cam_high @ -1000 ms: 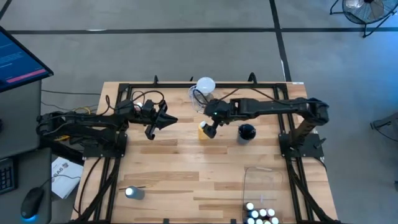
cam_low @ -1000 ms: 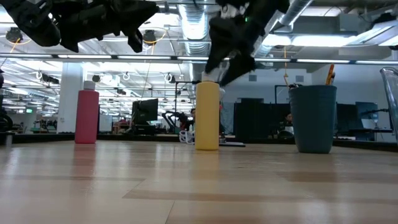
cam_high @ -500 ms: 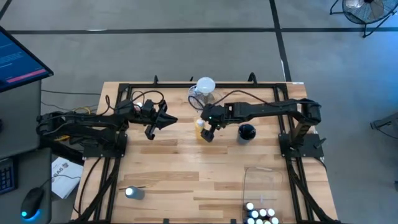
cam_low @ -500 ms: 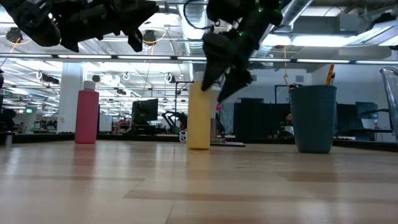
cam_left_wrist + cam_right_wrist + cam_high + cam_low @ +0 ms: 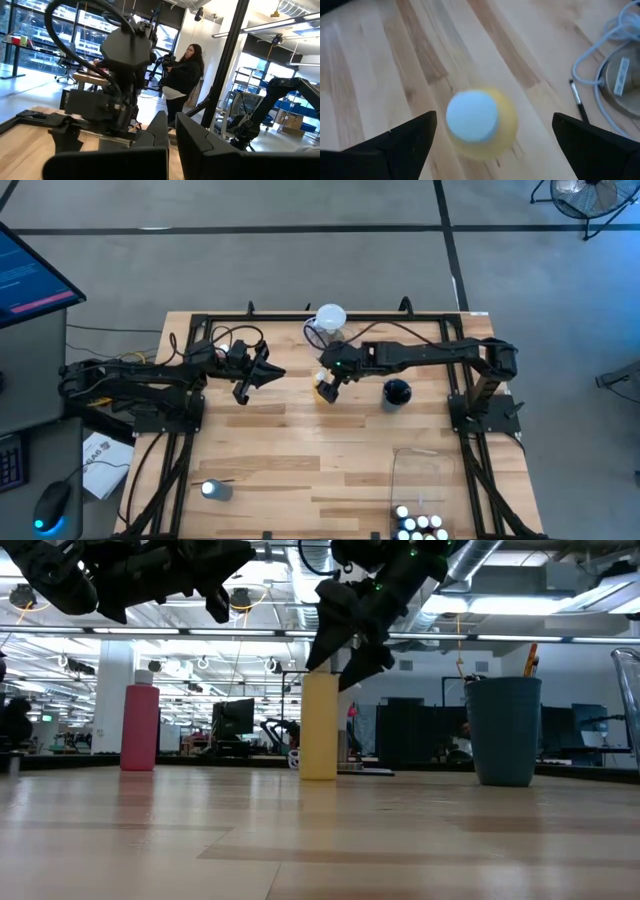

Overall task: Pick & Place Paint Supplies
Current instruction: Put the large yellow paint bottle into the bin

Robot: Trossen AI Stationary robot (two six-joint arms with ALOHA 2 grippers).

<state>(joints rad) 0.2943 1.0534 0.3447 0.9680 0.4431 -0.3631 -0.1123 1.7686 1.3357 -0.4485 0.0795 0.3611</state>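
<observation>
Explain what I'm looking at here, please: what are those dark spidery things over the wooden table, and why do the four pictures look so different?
They are two robot arms at one table, filmed at the same moment by four cameras: one overhead, one at table-top height, and one on each arm's wrist. The right end effector hangs open directly above a yellow squeeze bottle with a white cap, not gripping it. The left end effector waits shut at its own side, holding nothing. Also on the table: a pink-red bottle, a dark blue cup, a clear jug, and small white-capped paint bottles in a clear bin. The person is standing in the room beyond.
</observation>
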